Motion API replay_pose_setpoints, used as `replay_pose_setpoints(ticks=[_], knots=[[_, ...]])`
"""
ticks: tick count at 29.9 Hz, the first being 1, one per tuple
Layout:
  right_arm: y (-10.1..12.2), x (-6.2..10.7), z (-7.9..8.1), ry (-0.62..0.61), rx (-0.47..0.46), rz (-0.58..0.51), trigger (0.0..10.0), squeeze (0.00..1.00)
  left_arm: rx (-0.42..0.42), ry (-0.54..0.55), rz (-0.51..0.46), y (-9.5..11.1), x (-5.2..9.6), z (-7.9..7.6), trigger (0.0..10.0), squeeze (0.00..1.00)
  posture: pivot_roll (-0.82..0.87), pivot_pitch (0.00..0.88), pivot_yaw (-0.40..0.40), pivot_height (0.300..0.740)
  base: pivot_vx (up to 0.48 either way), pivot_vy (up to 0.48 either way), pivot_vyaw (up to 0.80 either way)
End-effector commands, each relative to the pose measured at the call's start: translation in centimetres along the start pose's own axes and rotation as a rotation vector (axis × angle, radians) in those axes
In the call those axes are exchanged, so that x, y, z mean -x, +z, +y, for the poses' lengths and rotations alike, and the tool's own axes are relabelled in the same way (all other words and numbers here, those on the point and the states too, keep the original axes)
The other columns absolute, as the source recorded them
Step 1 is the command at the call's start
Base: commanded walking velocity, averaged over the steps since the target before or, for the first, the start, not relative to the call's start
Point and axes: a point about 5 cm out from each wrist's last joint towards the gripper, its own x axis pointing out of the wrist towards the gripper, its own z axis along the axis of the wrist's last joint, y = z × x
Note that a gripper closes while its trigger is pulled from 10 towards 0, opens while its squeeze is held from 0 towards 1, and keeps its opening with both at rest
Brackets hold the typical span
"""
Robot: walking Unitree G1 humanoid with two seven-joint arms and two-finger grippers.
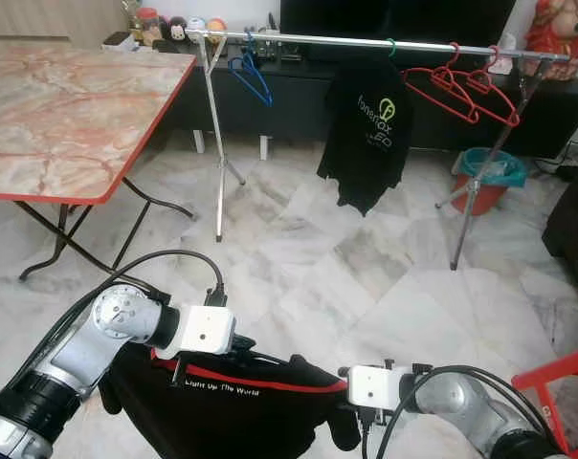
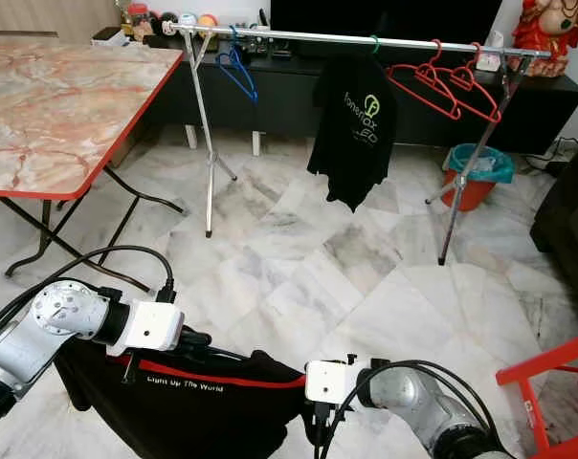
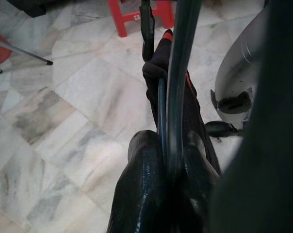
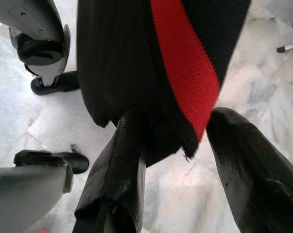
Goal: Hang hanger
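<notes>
Stretching wide ahead of both my tools, well beyond them, the marble floor [image 1: 308, 268] runs to a metal clothes rail [image 1: 366, 41] on splayed legs. Off to the left of my left tool stands the table [image 1: 59, 115], marble-patterned with a red edge. On the rail, far in front of my tools, hang a black T-shirt [image 1: 367, 134], two red hangers [image 1: 461, 91] to its right and a blue hanger [image 1: 249, 72] to its left. A red bin with a teal liner [image 1: 490, 177] sits behind the rail's right leg, and a red stool [image 1: 562, 382] stands just right of my right arm.

Between my two tools, held low and close to me, hangs a black garment [image 1: 232, 411] with a red stripe and white lettering. My left tool [image 3: 168, 160] is closed tight on a thin dark hanger [image 3: 162, 109] that carries the garment's shoulder. My right tool [image 4: 178, 160] has its fingers [image 4: 120, 160] spread apart on either side of the garment's red-striped hem; I cannot tell whether they pinch it.
</notes>
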Motion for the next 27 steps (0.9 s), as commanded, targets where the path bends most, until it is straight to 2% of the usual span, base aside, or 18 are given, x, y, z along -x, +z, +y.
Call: replay_pose_setpoints(ticks=[1,6,8,27], knots=[[0.06,0.14,-0.47,-0.017,-0.004,-0.006,10.0,0.00,-0.020,0.019,-0.025,0.78,0.50,0.52,10.0,0.00,0.05,0.046,-0.028,0.740,0.000,0.000,0.00],[0.06,0.01,-0.33,-0.019,-0.017,-0.013,10.0,0.00,-0.018,0.014,-0.037,1.17,0.53,0.60,10.0,0.00,0.06,0.046,-0.028,0.740,0.000,0.000,0.00],[0.10,-0.03,-0.27,-0.021,-0.036,-0.028,0.0,0.00,-0.019,0.016,-0.039,1.30,0.56,0.67,10.0,0.00,0.06,0.047,-0.029,0.740,0.000,0.000,0.00],[-0.27,-0.11,-0.03,-0.008,-0.040,-0.021,0.0,0.00,-0.012,-0.018,-0.023,1.37,0.71,0.30,10.0,0.00,0.06,0.036,-0.027,0.740,0.000,0.000,0.00]])
